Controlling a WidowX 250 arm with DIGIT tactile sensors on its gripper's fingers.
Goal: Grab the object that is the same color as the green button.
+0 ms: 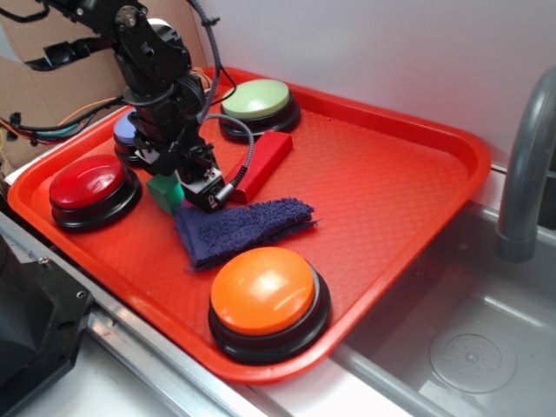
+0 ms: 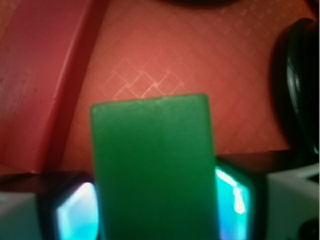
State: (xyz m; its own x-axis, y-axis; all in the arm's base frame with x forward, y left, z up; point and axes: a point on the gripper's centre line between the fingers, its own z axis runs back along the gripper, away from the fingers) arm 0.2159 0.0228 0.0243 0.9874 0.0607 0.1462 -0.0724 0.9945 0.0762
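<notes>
The object, a small dark green block [image 1: 164, 194], stands on the red tray [image 1: 382, 182] between the red button and the red rectangular block. My gripper [image 1: 172, 181] comes down over it from above. In the wrist view the green block [image 2: 152, 150] fills the gap of my gripper [image 2: 156, 202], and both pads press against its sides. Its arched underside is hidden. The green button [image 1: 255, 99], a pale green dome on a black base, sits at the tray's far edge behind the arm.
A red rectangular block [image 1: 265, 161] lies just right of the gripper, and a blue cloth [image 1: 239, 228] lies in front. Red button [image 1: 87, 182], lilac button [image 1: 127, 130] and orange button [image 1: 263, 291] ring the tray. A grey faucet [image 1: 526, 174] and sink [image 1: 452, 347] are to the right.
</notes>
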